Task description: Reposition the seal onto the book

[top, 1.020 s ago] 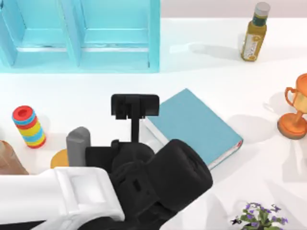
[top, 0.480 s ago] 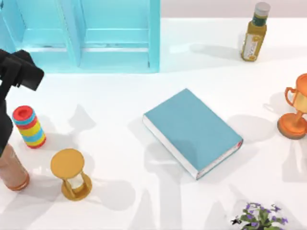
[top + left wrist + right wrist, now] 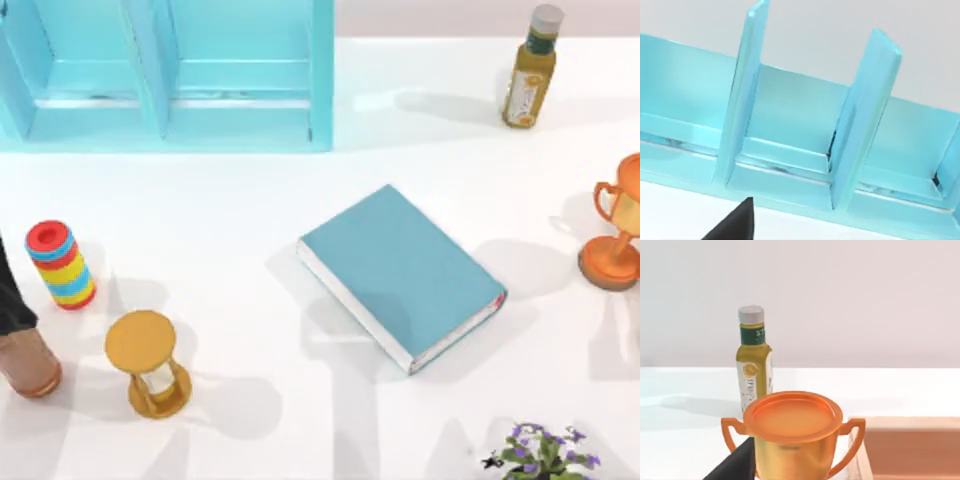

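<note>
Left arm (image 3: 12,300) has pulled out of the top view almost entirely. A second ago its black and white bulk filled the lower left and centre of the frame, covering the book's (image 3: 405,272) left corner and most of the hourglass (image 3: 150,362). Half a second ago it was a dark shape at the left edge, upper left. Now it is a thin dark sliver at the left edge, mid-height, above the reddish-brown cylinder (image 3: 26,360). Book and hourglass are now fully uncovered; the cylinder's top is still covered.
</note>
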